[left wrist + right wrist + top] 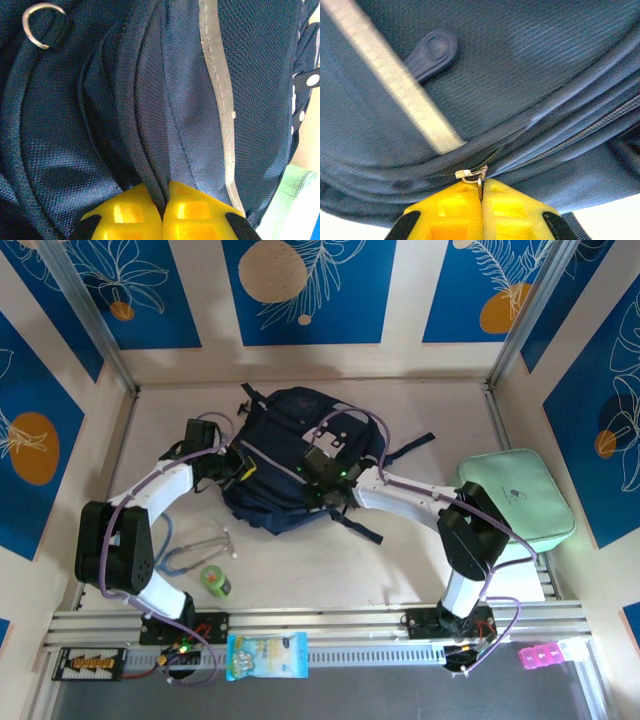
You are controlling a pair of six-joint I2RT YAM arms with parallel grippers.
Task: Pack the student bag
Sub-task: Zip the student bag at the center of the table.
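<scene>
Left gripper (162, 206) pinches a fold of the student bag (285, 418), woven navy fabric w/ grey trim, lying at centre of the worktop (400, 560); right gripper (481, 194) is clenched on its metal zip pull (471, 174). A mint-green padded case (520, 502) sits to the right, small green roll (215, 581) nr the front.

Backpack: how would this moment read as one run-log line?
left gripper: shut on navy backpack seam fold | right gripper: shut on zipper pull | mint-green case: outside backpack

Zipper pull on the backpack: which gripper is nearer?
Right. The right gripper is shut on the zipper pull; the left gripper pinches a fold at the backpack left side.
</scene>
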